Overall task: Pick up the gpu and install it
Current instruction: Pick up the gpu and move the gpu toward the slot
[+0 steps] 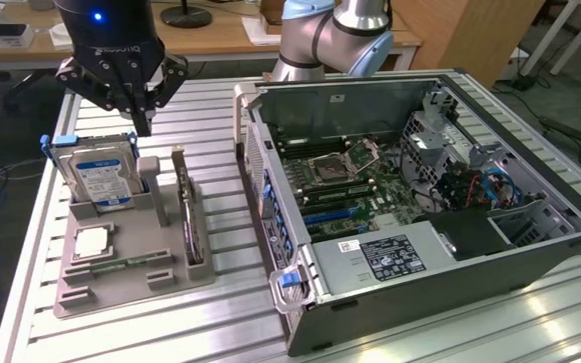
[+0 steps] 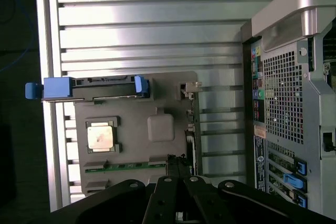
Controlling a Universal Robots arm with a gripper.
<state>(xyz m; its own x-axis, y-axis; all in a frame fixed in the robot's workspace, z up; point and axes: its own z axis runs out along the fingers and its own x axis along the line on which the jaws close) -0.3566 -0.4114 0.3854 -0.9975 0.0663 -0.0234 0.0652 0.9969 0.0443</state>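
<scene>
**Student:** What occupies the exterior view's left?

**Tutor:** The tool (image 1: 144,125) hangs over the far end of a grey holder tray (image 1: 119,283) that rests on the slatted tabletop (image 1: 220,318). Its fingers are pressed together and pinch nothing. In the tray, a hard drive (image 1: 94,172) with a blue label stands upright on the left. A processor chip (image 1: 91,242) and a green memory stick (image 1: 119,265) lie flat at the near end.

**Student:** Where is the gpu?

**Tutor:** The gpu (image 1: 184,208) stands on edge in a slot along the tray's right side, just right of the hard drive. It is apart from the tool, whose tips are above and to the left of the card's far end. Seen from the wrist, the card is a thin dark line beside the tray's edge.

**Student:** And further right?

**Tutor:** An open computer case (image 1: 452,302) lies on its side, with its motherboard (image 1: 351,181) exposed. The blue expansion slots (image 1: 326,217) appear bare.

**Student:** How far along is the work?

**Tutor:** By my judgement it is at the very start. The card sits untouched in its slot, so neither the pick-up nor the installation is done.
</scene>
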